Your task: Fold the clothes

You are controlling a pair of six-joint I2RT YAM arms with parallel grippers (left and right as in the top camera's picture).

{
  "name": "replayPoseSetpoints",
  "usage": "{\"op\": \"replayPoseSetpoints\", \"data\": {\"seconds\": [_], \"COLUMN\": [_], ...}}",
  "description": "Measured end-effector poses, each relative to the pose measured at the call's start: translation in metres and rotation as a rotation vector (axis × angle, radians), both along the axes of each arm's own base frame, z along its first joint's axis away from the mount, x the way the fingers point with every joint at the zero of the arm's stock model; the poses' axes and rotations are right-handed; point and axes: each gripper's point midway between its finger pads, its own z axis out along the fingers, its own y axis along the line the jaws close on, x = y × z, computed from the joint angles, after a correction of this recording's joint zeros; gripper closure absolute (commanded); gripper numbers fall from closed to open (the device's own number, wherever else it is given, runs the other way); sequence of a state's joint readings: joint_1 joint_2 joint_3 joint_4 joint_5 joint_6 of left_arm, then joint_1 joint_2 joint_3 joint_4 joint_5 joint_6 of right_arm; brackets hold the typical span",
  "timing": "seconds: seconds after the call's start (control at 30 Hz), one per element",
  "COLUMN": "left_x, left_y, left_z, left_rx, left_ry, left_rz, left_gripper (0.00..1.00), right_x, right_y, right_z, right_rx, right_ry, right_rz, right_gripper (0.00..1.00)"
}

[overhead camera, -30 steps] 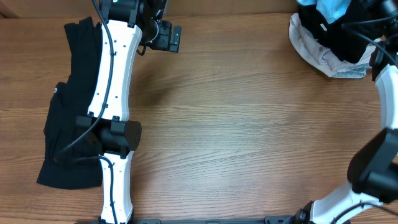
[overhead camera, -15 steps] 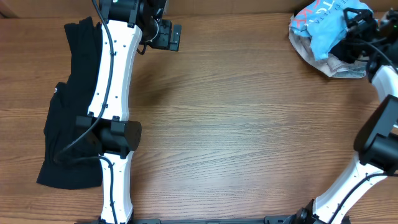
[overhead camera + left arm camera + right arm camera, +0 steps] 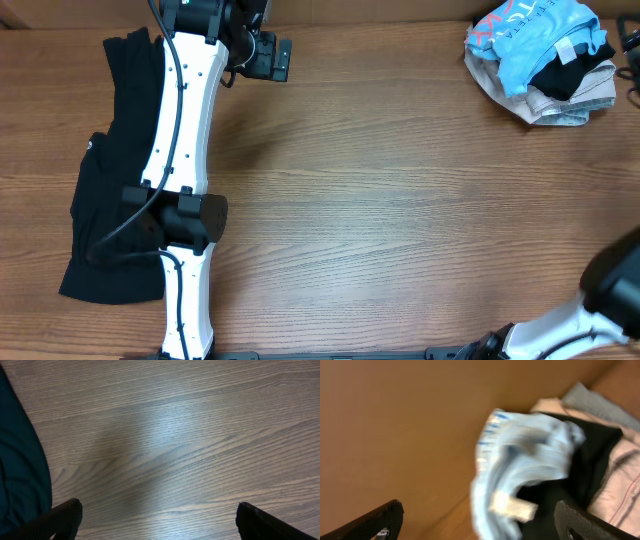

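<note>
Pile of clothes [image 3: 545,100] sits at the far right corner of the counter [image 3: 400,200]. T-shirt [image 3: 530,40] lies on top, toward the pile's far-left side. Another garment [image 3: 568,75] is tucked against the T-shirt's near-right side, with the rest underneath, sticking out toward the near edge. Flat garment [image 3: 105,200] lies along the left edge, from the far edge almost to the near one. Left arm [image 3: 180,150] lies over its right side, running near edge to far edge. Left gripper [image 3: 275,60] is by the far edge, right of that garment. Right arm [image 3: 605,295] is at the near right corner, its gripper reaching up close beside the pile.
</note>
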State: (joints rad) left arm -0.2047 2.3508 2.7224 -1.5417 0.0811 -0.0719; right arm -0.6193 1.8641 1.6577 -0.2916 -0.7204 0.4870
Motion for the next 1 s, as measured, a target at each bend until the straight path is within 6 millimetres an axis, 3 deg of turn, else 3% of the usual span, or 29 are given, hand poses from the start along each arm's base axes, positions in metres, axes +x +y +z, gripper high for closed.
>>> {"op": "replayPoseSetpoints", "data": {"seconds": [0.13,0.2,0.47,0.73,0.83,1.0], "left_x": [0.000,0.000,0.000,0.000,0.000,0.000], "left_y": [0.000,0.000,0.000,0.000,0.000,0.000], "left_z": [0.000,0.000,0.000,0.000,0.000,0.000], "left_rx": [0.000,0.000,0.000,0.000,0.000,0.000], "left_ry": [0.000,0.000,0.000,0.000,0.000,0.000], "left_rz": [0.000,0.000,0.000,0.000,0.000,0.000], "left_gripper": [0.00,0.00,0.00,0.01,0.00,0.00], "right_x": [-0.032,-0.046,-0.091,-0.158,-0.164,-0.156], "right_y": [0.037,0.058,0.165,0.264,0.279,0.277], "right_z": [0.060,0.078,0.092,0.117,0.113,0.103], "right_rx": [-0.113,-0.161,-0.311,-0.418,-0.419,-0.425], "right_ry": [-0.055,-0.064,-0.008,-0.030,-0.019,0.016], "right_rz": [0.058,0.095,0.324,0.511,0.555,0.550], "right_gripper": [0.00,0.00,0.00,0.00,0.00,0.00]}}
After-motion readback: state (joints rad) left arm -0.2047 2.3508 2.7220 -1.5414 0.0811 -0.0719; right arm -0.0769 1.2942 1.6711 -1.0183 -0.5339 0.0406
